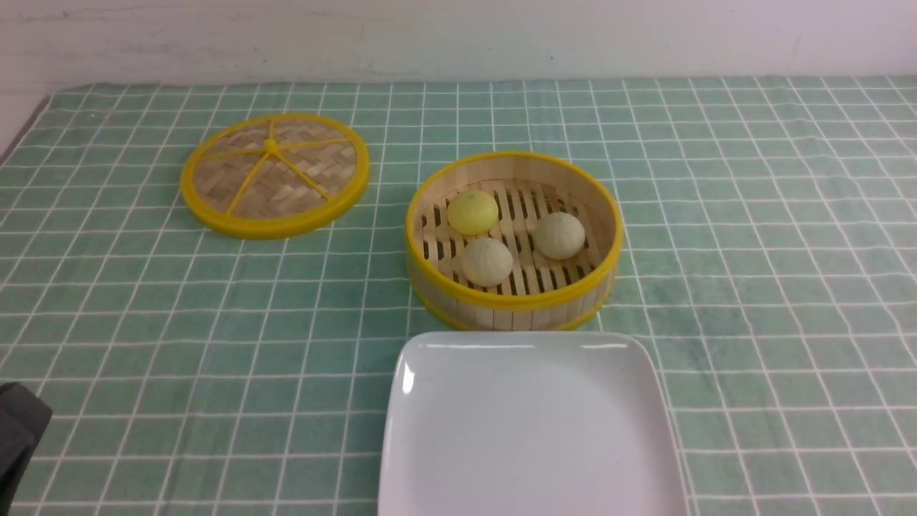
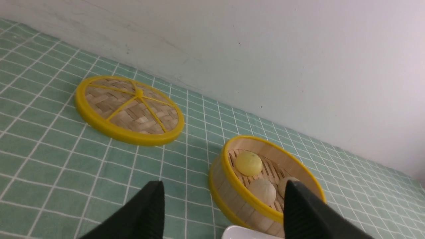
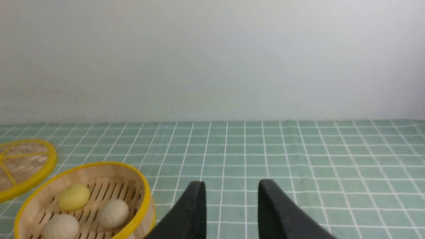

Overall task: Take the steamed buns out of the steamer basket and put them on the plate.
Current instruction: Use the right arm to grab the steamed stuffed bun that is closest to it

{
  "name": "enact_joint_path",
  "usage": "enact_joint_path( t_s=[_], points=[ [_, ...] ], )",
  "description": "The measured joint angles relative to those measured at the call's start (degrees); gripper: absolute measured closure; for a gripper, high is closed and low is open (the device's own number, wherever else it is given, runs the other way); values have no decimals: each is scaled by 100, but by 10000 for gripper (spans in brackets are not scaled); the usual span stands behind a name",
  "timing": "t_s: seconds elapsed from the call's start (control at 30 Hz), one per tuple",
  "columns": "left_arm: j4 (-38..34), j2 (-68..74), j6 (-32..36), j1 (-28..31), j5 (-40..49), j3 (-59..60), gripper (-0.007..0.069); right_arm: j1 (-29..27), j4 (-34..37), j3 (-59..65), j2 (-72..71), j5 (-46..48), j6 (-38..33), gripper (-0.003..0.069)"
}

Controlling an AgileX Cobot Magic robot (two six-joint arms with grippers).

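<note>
The steamer basket [image 1: 602, 208] stands mid-table with three steamed buns inside: a yellow bun [image 1: 473, 212] and two cream ones [image 1: 487, 261] [image 1: 559, 235]. Just in front of it lies the white plate [image 1: 526, 430], bare. My left gripper [image 2: 224, 192] is open and empty, held above the cloth short of the basket [image 2: 229, 196]; the yellow bun [image 2: 248, 163] and a cream bun [image 2: 262, 192] show between its fingers. Off to the basket's right, my right gripper [image 3: 231, 191] hangs open and empty over the cloth, with the basket [image 3: 146, 196] beside it.
The flat woven lid [image 1: 274, 174] with yellow rim lies on the green checked cloth left of the basket, also seen as the lid [image 2: 129, 111] in the left wrist view. A dark part of my left arm [image 1: 18, 437] shows at the front left edge. A white wall backs the table.
</note>
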Motion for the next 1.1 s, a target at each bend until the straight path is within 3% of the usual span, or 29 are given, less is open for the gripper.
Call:
enact_joint_path(
  t_s=[0.13,0.27,0.43,0.53,0.83,1.1],
  points=[
    [5,1019,19,0,332,-639,138,0,832,-990,1225,804,-1073,417],
    [-25,1995,367,0,429,-1134,137,0,1540,-1881,2124,1817,-1706,417],
    [-363,3043,1242,0,306,-1525,137,0,2318,-3634,3570,3608,-1982,417],
    [-806,3427,1725,0,231,-1573,137,6,2561,-4682,4494,3927,-1984,417],
    [-2015,4154,3384,0,152,-1573,137,586,2101,-6610,6392,3975,-1931,381],
    [-2487,4220,4356,0,87,-1573,137,1264,1529,-6726,7445,3975,-1931,355]
  ],
)
